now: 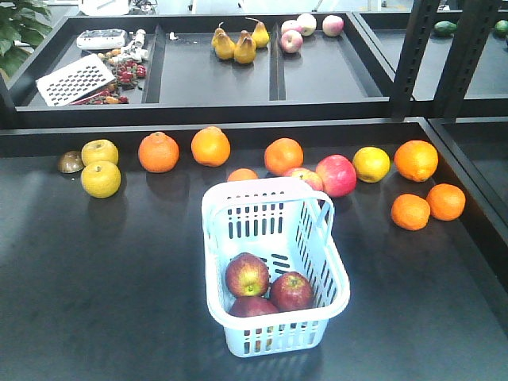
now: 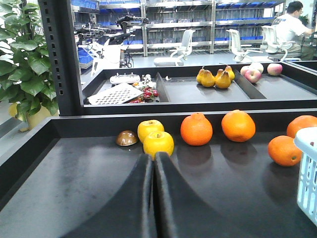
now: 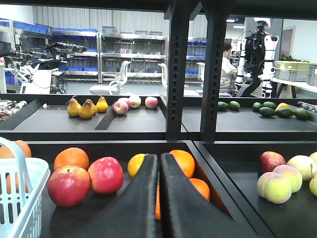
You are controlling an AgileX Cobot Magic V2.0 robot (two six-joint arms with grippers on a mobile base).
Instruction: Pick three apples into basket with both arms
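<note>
All three apples (image 1: 262, 290) are sitting in the basket (image 1: 274, 266) on the dark counter (image 1: 103, 302), bunched at its near end. Left end effector (image 2: 152, 163) and right end effector (image 3: 159, 163) are both clenched and empty, low over the counter, oranges (image 1: 184, 150) lined up behind.

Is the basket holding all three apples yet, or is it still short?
All three are in: the basket holds three dark red apples on its bottom, seen from the front view.
</note>
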